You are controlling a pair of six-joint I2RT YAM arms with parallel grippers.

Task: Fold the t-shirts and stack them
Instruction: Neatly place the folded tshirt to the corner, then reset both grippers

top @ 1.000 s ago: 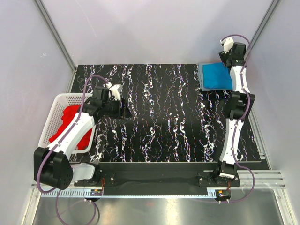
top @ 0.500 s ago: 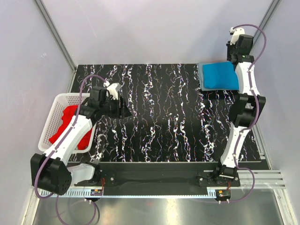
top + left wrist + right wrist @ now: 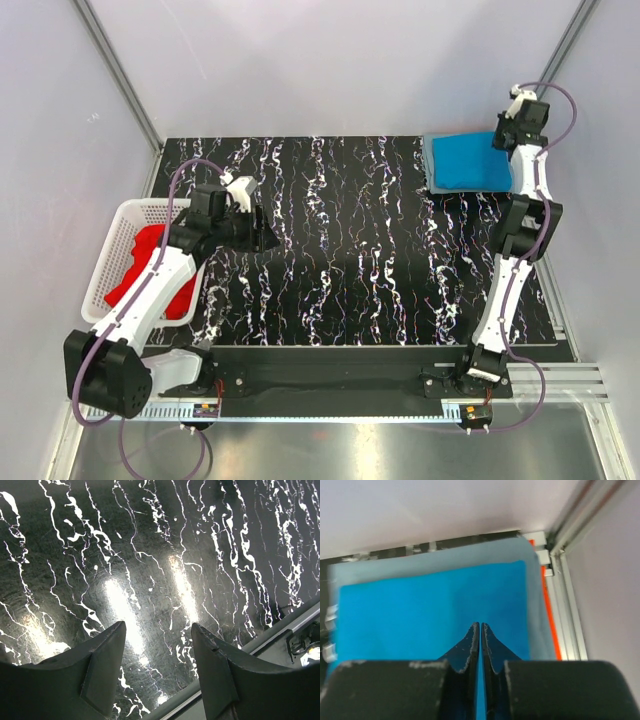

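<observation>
A folded bright blue t-shirt (image 3: 465,160) lies on top of a folded grey-blue t-shirt (image 3: 428,162) in the table's back right corner. In the right wrist view the bright blue t-shirt (image 3: 420,610) fills the middle and the grey-blue t-shirt (image 3: 430,560) shows around its far and right edges. My right gripper (image 3: 505,140) (image 3: 480,625) hangs above the stack's right part, shut, with nothing between its fingers. Red t-shirts (image 3: 150,270) lie crumpled in a white basket (image 3: 112,228) at the left. My left gripper (image 3: 265,238) (image 3: 157,626) hovers open and empty over bare table beside the basket.
The black marbled tabletop (image 3: 350,250) spans the space between the arms. Grey walls and metal frame rails (image 3: 565,605) close in the back right corner just past the stack. An orange strip (image 3: 547,615) runs along the shirts' right edge.
My right gripper has shut and come down slightly, still over the right part of the blue stack. My left arm has shifted only slightly, gripper still open.
</observation>
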